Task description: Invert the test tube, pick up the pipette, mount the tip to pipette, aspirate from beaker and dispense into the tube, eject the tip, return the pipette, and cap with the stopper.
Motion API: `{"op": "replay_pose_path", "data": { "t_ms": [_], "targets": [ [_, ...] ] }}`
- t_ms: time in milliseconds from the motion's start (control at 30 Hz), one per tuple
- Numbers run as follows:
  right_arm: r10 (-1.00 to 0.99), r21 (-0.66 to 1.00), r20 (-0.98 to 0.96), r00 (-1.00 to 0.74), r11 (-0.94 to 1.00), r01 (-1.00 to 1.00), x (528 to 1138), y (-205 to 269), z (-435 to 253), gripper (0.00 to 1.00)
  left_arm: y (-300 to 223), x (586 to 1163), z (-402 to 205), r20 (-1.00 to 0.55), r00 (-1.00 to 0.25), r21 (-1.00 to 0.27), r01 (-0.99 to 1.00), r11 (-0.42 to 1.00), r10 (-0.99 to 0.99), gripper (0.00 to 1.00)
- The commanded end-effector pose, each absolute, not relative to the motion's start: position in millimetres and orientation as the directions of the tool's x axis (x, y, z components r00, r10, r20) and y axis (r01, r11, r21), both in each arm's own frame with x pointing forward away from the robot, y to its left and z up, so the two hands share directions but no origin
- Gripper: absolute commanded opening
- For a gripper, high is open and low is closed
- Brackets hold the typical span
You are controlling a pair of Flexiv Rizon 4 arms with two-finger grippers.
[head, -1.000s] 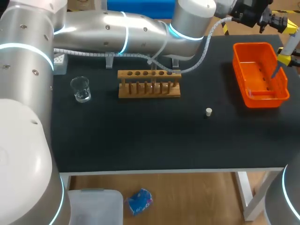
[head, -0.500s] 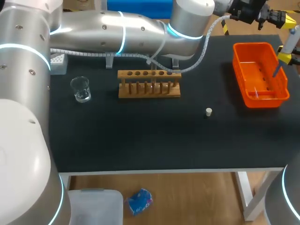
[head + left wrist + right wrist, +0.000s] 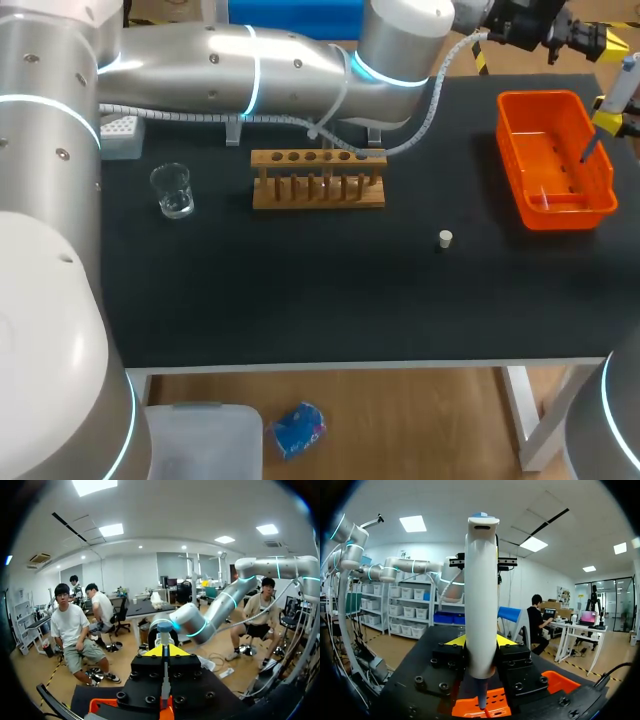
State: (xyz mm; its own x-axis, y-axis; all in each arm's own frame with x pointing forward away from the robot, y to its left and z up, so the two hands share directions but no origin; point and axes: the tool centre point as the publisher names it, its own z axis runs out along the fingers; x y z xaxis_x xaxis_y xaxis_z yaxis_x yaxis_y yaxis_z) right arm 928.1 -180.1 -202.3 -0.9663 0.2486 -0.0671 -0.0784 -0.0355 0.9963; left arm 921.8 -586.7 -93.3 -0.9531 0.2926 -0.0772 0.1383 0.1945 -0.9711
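Head view: left arm stretched along the surface's far edge, left gripper past the orange bin's far corner. Right gripper at the bin's right side, clamped on the pipette, which is upright with its thin lower end over the bin. Rack, beaker and stopper stand apart.

Left wrist view: bin under the gripper. A thin pale rod at its middle is possibly the pipette. The gripper is closed.

Right wrist view: white pipette vertical, pinched from both sides, bin below.
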Motion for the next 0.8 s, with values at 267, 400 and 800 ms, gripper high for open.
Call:
{"op": "replay_pose_path", "data": {
  "t_ms": [267,400,800],
  "targets": [
    [0.249,0.996,-0.068,-0.966,-0.033,-0.078,928,-180,-201,0.0,-586,920,-94,-0.08,-0.954,-0.972,0.139,0.192,0.288,1.0],
    [0.249,0.996,-0.068,-0.966,-0.033,-0.078,928,-180,-201,0.0,-586,920,-94,-0.08,-0.954,-0.972,0.139,0.192,0.288,1.0],
    [0.249,0.996,-0.068,-0.966,-0.033,-0.078,928,-180,-201,0.0,-529,895,-87,-0.07,-0.973,-0.943,0.137,0.303,0.222,1.0]
  ]
}}
